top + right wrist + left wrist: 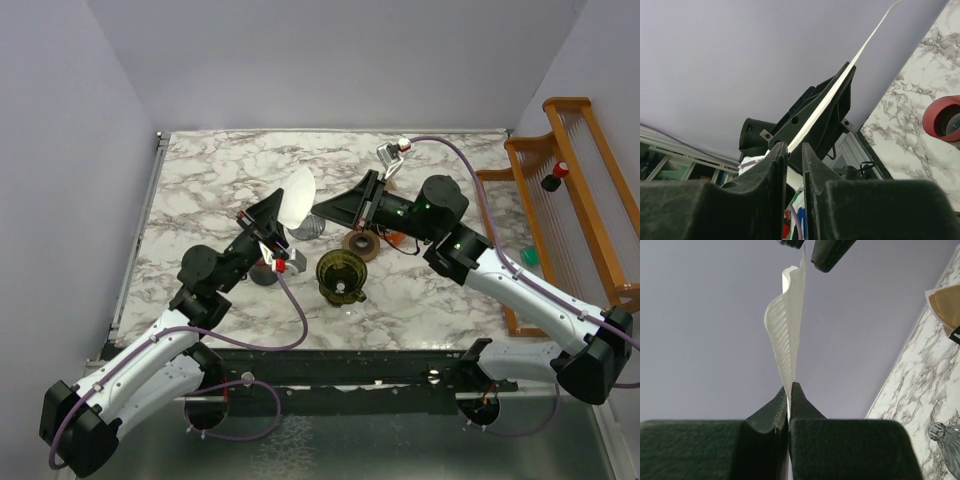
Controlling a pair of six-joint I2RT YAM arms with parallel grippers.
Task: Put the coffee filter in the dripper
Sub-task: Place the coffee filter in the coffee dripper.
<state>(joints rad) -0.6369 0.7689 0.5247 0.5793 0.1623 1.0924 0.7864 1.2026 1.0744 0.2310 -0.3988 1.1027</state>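
The coffee filter (298,195) is a thin white paper piece held upright above the table, seen edge-on in the left wrist view (785,325). My left gripper (281,220) (789,386) is shut on its lower edge. My right gripper (320,208) (794,146) reaches in from the right. Its jaws stand a narrow gap apart around the filter's (840,82) far edge, and its fingertips (827,252) flank the paper's top. The dripper (340,275), dark olive and round, stands on the marble table (200,180) below and in front of both grippers.
A reddish-brown ring (360,243) (945,117) lies behind the dripper. Clear glass pieces (310,228) (945,440) sit close to the grippers. A tan paper cone (945,305) shows at the right. An orange wooden rack (580,190) stands along the table's right side.
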